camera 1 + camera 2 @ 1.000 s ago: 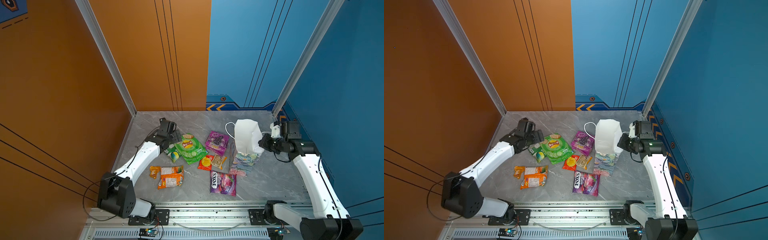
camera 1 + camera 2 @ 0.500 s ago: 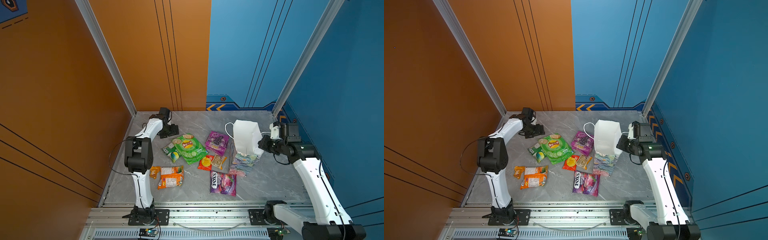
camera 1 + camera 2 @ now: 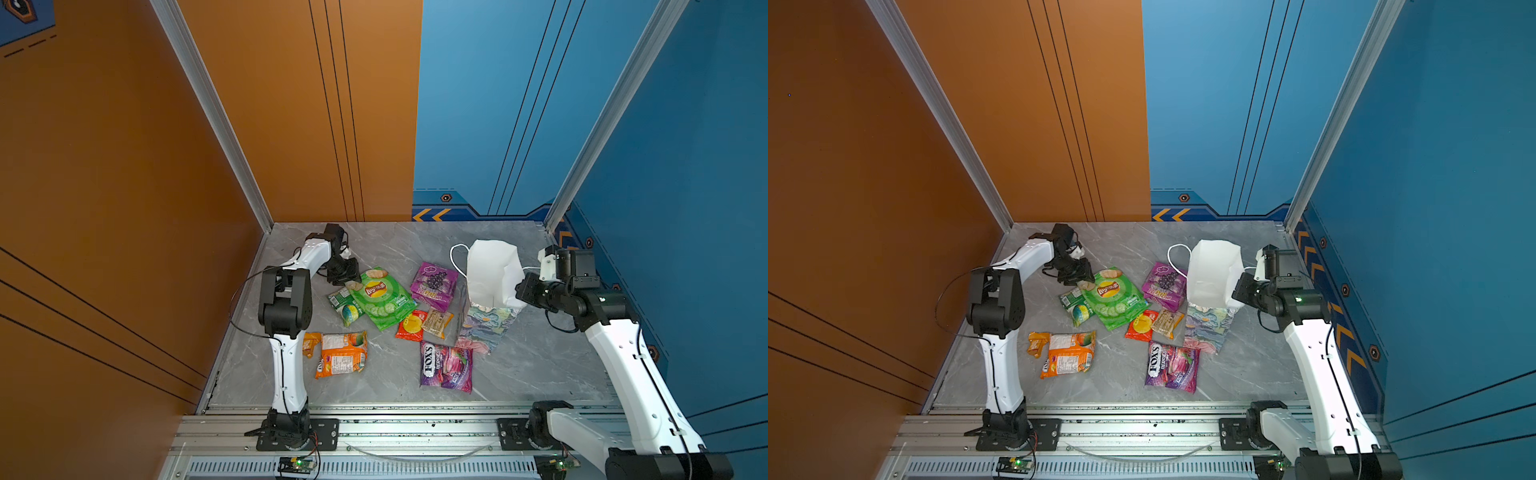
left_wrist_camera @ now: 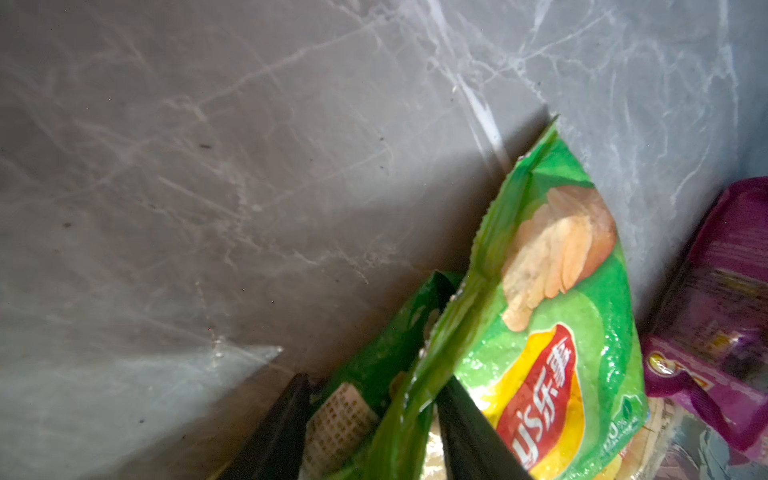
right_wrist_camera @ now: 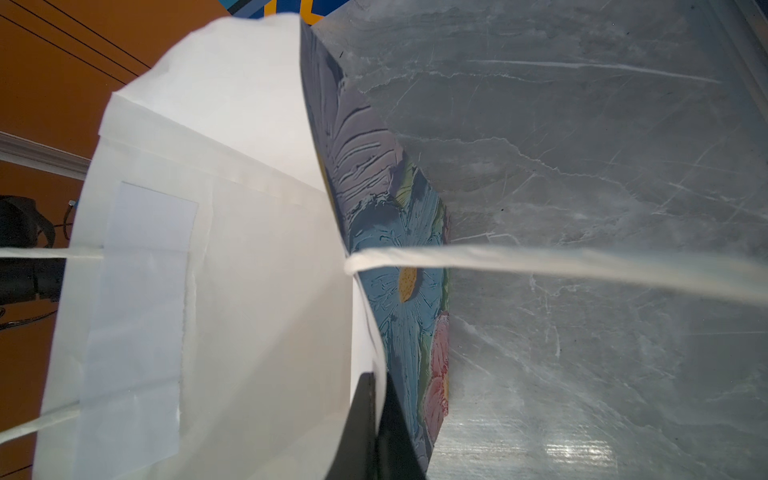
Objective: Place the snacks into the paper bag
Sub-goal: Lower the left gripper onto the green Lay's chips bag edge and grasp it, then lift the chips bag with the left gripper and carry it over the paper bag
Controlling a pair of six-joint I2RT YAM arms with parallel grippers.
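- Right gripper (image 3: 524,291) clenched on the rim of the upright flower-printed paper gift bag (image 3: 490,326);
- Left gripper (image 3: 347,279) straddles the edge of the large green crinkly chip bag (image 3: 380,297) — whether it grips, I cannot tell; the packet lies flat, left of the gift bag.

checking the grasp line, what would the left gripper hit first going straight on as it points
The large green chip bag: its crimped edge lies between the fingers of the left gripper. The small green packet beneath it may be touched too; depth is unclear.
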